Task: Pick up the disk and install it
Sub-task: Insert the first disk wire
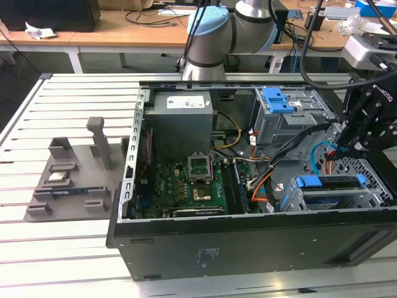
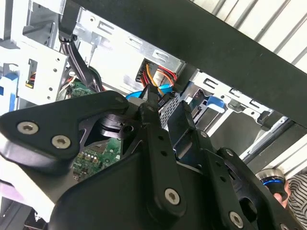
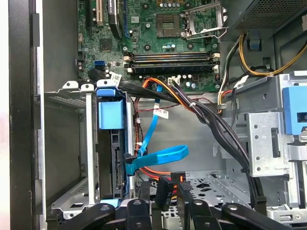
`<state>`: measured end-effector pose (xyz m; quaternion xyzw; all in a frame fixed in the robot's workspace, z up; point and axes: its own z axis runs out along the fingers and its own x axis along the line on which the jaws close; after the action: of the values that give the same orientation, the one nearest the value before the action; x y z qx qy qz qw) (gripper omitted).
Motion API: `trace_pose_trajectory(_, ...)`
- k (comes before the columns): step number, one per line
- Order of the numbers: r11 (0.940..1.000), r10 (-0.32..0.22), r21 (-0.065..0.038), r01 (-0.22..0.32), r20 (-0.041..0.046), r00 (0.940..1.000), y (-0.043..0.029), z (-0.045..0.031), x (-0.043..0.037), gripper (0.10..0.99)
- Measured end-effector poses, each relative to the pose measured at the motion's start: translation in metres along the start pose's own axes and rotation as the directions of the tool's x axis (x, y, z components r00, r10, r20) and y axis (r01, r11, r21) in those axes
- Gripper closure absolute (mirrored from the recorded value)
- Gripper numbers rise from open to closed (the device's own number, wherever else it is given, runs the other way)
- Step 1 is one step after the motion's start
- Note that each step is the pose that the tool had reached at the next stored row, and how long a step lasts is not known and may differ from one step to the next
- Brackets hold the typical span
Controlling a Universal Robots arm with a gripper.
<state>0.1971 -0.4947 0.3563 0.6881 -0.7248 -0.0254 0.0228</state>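
While tool [image 3: 165, 203] straddles black plug, disk [image 3: 111, 143] sits caged (first wrist view; exterior hides this)

This is looking like a robot lab or workshop. An open computer case [image 1: 248, 205] is lying on a table of metal slats [image 1: 56, 261], with its green board [image 1: 186, 186] and bright wires [image 3: 163, 158] showing, and a grey tray of parts [image 1: 68, 180] is sitting beside it. Behind, wooden desks [image 1: 124, 34] are holding loose cables and boxes (a bit messy), and a big robot arm [image 1: 223, 31] is reaching over.
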Motion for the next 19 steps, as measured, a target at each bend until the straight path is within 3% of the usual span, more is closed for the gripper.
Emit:
trace_pose_trajectory(2,1.0,0.0,0.0,0.0,-0.0008,1.0,0.0,0.0,0.0,0.741)
trace_pose_trajectory(4,1.0,0.0,0.0,0.0,-0.0014,1.0,0.0,0.0,0.0,0.871)
trace_pose_trajectory(6,1.0,0.0,0.0,0.0,-0.0022,1.0,0.0,0.0,0.0,0.918)
trace_pose_trajectory(13,1.0,0.0,0.0,0.0,-0.0044,1.0,0.0,0.0,0.001,0.918)
trace_pose_trajectory(19,1.0,-0.004,0.0,0.004,-0.0048,1.0,0.0018,0.0001,0.0176,0.918)
